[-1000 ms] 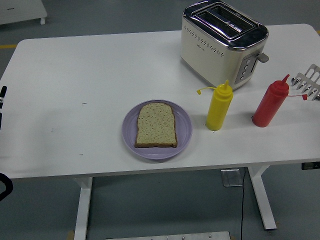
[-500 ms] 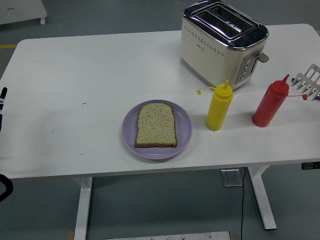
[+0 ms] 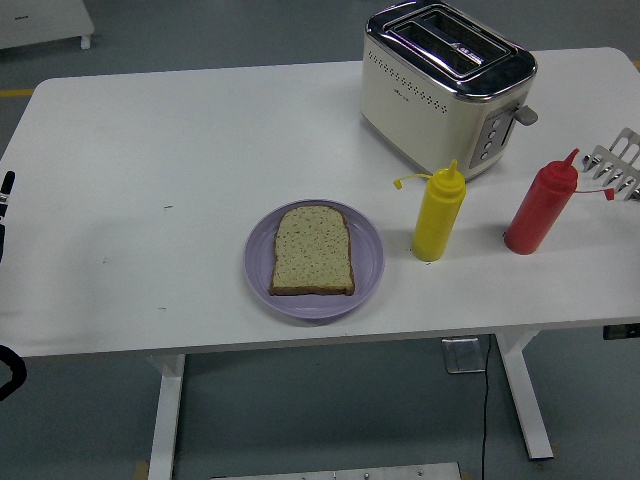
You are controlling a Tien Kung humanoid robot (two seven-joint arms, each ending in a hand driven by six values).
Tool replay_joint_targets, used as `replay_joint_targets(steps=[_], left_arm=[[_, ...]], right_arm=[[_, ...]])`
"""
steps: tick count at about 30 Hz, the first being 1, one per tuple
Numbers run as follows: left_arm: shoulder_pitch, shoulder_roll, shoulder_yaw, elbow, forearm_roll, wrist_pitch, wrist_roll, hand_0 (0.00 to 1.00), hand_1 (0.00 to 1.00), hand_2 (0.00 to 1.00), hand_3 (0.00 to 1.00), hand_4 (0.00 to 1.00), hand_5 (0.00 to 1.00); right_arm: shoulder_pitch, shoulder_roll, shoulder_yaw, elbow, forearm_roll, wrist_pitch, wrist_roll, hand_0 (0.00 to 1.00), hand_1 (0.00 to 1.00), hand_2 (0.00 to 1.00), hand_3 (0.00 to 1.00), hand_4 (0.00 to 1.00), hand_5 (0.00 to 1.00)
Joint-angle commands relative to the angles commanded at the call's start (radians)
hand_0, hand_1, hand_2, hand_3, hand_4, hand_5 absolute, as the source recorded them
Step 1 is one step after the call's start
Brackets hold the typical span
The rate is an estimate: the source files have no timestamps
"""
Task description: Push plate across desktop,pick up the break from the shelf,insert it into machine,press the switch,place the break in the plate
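The tan bread slice (image 3: 313,250) lies flat on the round lilac plate (image 3: 262,255). Only a black sliver of the left robot hand (image 3: 6,186) shows at the surface's edge, its state untellable. Judged complete; retreat without nudging the plate.

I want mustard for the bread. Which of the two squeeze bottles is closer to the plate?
The yellow bottle, standing just right of the purple plate. The red bottle stands farther right, near the table's right edge.

You see only slivers of the left arm (image 3: 6,200) at the left edge — hand out of frame.
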Motion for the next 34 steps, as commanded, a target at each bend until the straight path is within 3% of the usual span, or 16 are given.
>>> replay_joint_targets(steps=[34], left_arm=[[-0.004, -0.005, -0.017, 0.001, 0.003, -0.003, 0.002, 0.815, 0.854, 0.914, 0.799, 0.628, 0.998]], right_arm=[[0.014, 0.001, -0.025, -0.008, 0.004, 0.001, -0.005, 0.798, 0.760, 0.747, 0.728, 0.455, 0.569]])
